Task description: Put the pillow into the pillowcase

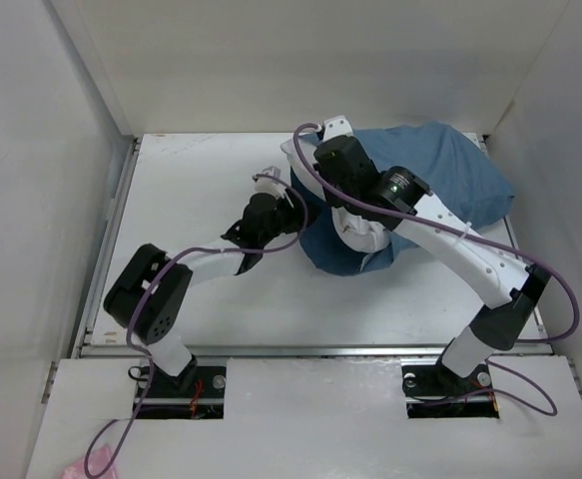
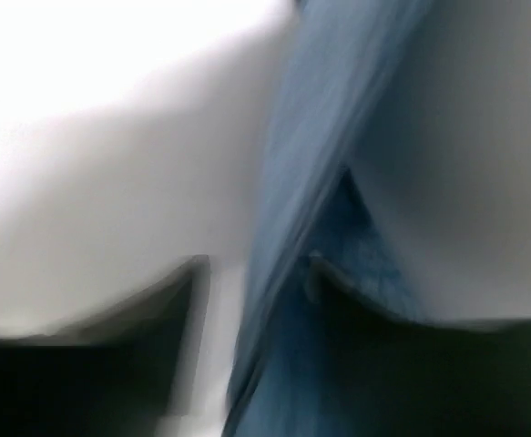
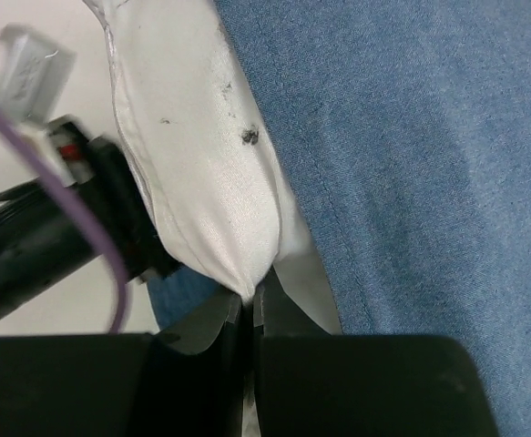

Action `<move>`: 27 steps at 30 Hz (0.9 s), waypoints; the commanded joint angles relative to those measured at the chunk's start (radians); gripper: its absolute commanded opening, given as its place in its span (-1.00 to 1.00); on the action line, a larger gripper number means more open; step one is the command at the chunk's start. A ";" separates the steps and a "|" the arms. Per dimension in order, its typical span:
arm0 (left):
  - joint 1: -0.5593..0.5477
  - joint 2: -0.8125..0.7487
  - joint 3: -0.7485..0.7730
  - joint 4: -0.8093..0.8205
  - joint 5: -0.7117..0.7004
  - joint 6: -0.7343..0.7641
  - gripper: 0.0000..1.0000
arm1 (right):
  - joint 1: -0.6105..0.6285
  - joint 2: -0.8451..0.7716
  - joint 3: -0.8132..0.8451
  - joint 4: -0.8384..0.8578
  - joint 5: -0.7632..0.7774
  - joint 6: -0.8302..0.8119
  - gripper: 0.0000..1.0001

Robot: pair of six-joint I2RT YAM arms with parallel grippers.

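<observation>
right wrist view: the right gripper (image 3: pixel 251 314) is pinching shut on a corner of the pillow (image 3: pixel 201 173) sticking out of the pillowcase (image 3: pixel 411 164); both are looking soft, light, best taken by seams; the left gripper (image 2: pixel 256 273) is straddling the blue hem, whether gripping i cannot tell.

Pillowcase (image 3: pixel 411 137) = matt blue woven cloth; pillow (image 3: pixel 201 164) = smooth white fabric w/ slight sheen.

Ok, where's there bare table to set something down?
The far-left table, between the left wall and the pillowcase, is bare. So is the near strip between the left arm and right arm. Centre-right is crowded: pillowcase, pillow, both arms reaching in.
</observation>
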 commanded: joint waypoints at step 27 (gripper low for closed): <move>-0.041 -0.895 -0.313 -0.273 -0.254 -0.008 -1.00 | 0.028 0.318 -0.060 -0.082 0.591 0.906 -1.00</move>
